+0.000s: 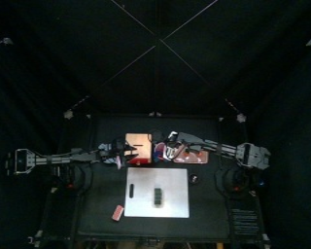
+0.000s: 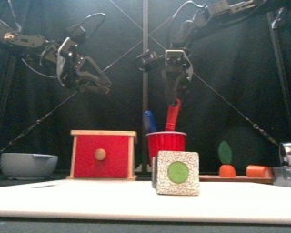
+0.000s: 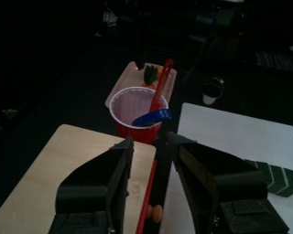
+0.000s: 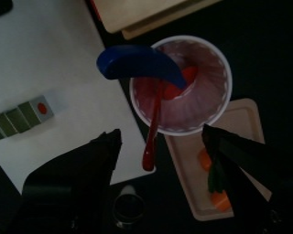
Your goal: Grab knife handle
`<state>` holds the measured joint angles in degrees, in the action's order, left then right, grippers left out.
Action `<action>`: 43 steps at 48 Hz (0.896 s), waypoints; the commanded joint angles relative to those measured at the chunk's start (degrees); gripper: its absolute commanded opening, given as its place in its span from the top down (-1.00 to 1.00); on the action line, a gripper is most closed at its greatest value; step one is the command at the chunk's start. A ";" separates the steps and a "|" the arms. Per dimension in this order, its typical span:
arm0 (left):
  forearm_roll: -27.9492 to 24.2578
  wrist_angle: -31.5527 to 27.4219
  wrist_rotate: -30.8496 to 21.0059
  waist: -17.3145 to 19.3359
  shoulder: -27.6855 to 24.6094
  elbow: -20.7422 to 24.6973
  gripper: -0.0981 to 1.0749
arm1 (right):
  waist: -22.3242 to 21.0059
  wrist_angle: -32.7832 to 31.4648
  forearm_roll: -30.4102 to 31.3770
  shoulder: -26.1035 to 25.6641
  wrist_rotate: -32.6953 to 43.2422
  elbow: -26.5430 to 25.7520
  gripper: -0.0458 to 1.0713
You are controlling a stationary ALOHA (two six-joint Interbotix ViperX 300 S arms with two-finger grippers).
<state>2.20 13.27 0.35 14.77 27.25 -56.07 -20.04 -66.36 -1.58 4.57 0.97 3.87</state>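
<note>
Inside red cup (image 4: 186,84), red knife handle (image 4: 153,123), upright

walls: black curtains (image 2: 233,82) | furniture: black table (image 1: 86,185) | light: dim

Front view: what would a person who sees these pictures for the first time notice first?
Most likely the red cup at the table's middle, with a red handle and a blue handle sticking up from it. The right claw hangs open just above the red handle. Beside the cup stands a red box, and in front of it a speckled block with a green oval.
</note>
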 commanded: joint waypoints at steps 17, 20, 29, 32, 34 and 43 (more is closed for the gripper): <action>-0.09 0.62 0.09 0.18 0.18 -0.18 -0.46 | -0.26 -3.08 -1.14 3.34 -0.35 -4.31 -0.60; -0.09 0.62 0.09 0.09 0.26 -0.26 -0.46 | -0.35 -3.60 -1.41 3.43 -0.44 -4.13 -0.52; -0.18 0.62 0.09 0.09 0.18 -0.26 -0.46 | -0.35 -4.31 -1.76 3.60 -0.44 -3.78 -0.32; -0.18 0.62 0.09 0.09 0.18 -0.26 -0.46 | -0.35 -4.31 -1.76 3.60 -0.44 -3.96 -0.25; -0.09 0.62 0.09 0.09 0.26 -0.26 -0.46 | -0.44 -4.31 -1.49 3.52 -0.44 -4.13 -0.20; -0.18 0.62 0.09 0.18 0.26 -0.26 -0.46 | -0.70 -4.48 -1.23 2.99 -0.53 -5.45 0.09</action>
<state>2.20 13.27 0.35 14.85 27.25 -57.04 -20.39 -70.84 -2.72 9.23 0.62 0.44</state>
